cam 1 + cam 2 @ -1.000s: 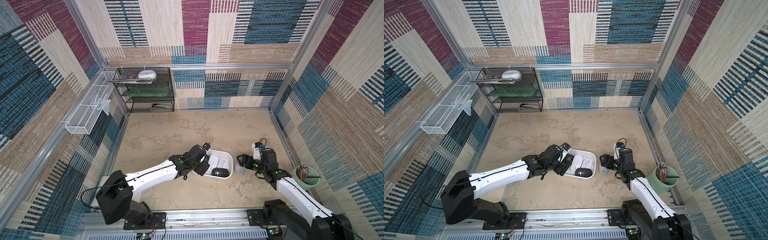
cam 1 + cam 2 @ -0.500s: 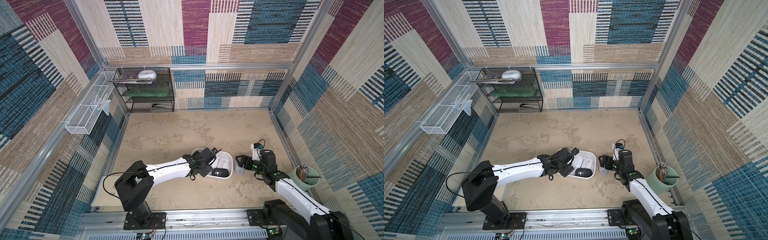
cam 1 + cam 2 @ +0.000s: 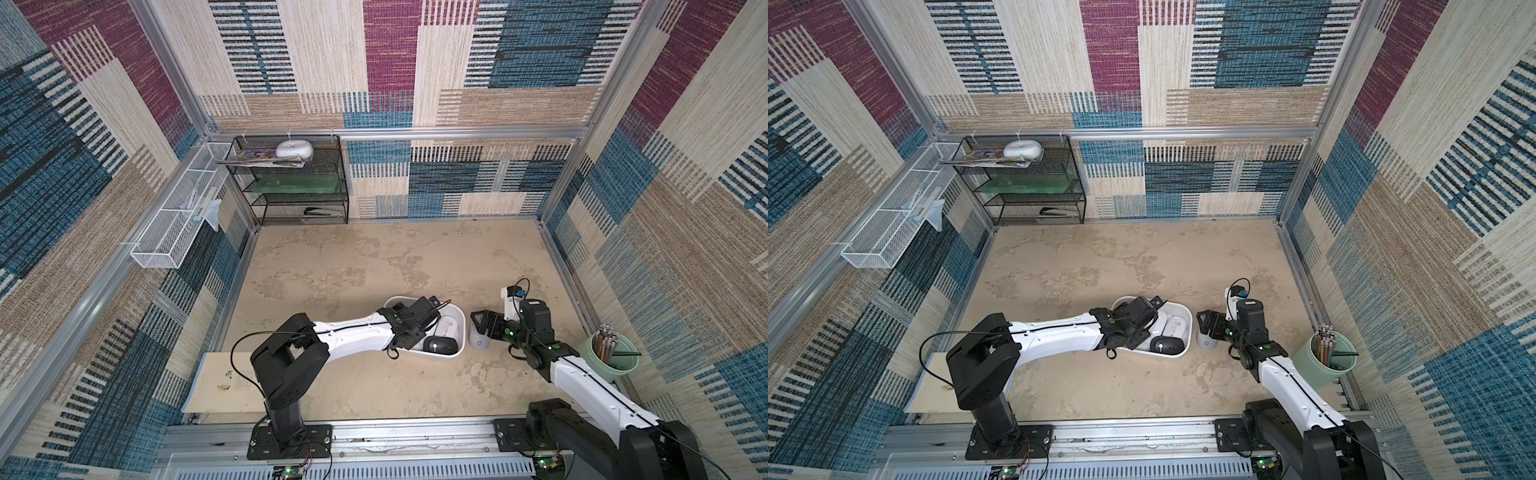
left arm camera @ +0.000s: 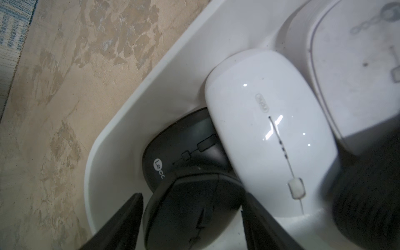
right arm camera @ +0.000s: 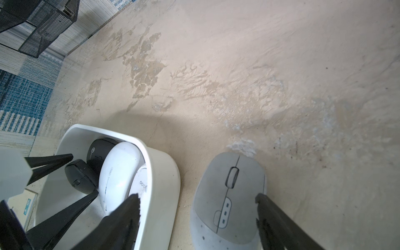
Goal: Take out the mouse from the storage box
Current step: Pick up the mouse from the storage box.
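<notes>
1. Box [image 5: 164, 184]: holding several mice.
2. Left gripper [image 4: 191, 194]: sitting inside box, straddling black mouse [image 4: 194, 216]; pinching or not, cannot tell.
3. Right gripper [image 5: 195, 195]: hovering wide beside box.
4. Black mouse: lying inside box; likely light, rigid, slick; sides suiting grip.

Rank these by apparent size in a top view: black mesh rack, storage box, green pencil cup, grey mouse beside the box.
Largest to smallest:
1. black mesh rack
2. storage box
3. green pencil cup
4. grey mouse, partly hidden under the right gripper
</notes>
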Robot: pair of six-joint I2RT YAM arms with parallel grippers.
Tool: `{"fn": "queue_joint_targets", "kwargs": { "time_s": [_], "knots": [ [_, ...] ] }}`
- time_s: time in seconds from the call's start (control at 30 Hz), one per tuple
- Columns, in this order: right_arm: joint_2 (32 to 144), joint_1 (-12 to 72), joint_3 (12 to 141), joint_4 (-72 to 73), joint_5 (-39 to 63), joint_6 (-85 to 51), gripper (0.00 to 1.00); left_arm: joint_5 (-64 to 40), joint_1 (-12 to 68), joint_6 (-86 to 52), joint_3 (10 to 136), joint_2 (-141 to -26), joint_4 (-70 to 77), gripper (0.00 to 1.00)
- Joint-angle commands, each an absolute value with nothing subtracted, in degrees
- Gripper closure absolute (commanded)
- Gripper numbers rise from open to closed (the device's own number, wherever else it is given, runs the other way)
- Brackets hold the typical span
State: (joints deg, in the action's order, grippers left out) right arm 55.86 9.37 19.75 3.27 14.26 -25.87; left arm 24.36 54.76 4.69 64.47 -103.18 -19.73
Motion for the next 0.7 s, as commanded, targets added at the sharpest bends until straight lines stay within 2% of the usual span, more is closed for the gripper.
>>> {"fn": "queue_joint_targets", "kwargs": {
  "time_s": [0.0, 0.27, 0.53, 0.67],
  "knots": [
    [55.97, 9.43, 20.02, 4.31, 14.77, -25.58, 0.13, 25.3, 54.75, 5.18, 64.78, -103.91, -23.03, 0.3],
    [55.64, 9.41, 19.95, 4.11, 14.48, -25.74, 0.13, 24.49, 54.24, 3.26, 68.03, -105.69, -26.34, 0.44],
    [55.63, 9.41, 19.93, 4.09, 14.24, -25.77, 0.13, 22.81, 53.63, 2.07, 68.62, -105.68, -26.71, 0.5],
    [55.92, 9.45, 20.04, 3.97, 14.15, -25.84, 0.13, 22.27, 53.6, 2.01, 69.0, -105.49, -27.66, 0.29]
  ]
}}
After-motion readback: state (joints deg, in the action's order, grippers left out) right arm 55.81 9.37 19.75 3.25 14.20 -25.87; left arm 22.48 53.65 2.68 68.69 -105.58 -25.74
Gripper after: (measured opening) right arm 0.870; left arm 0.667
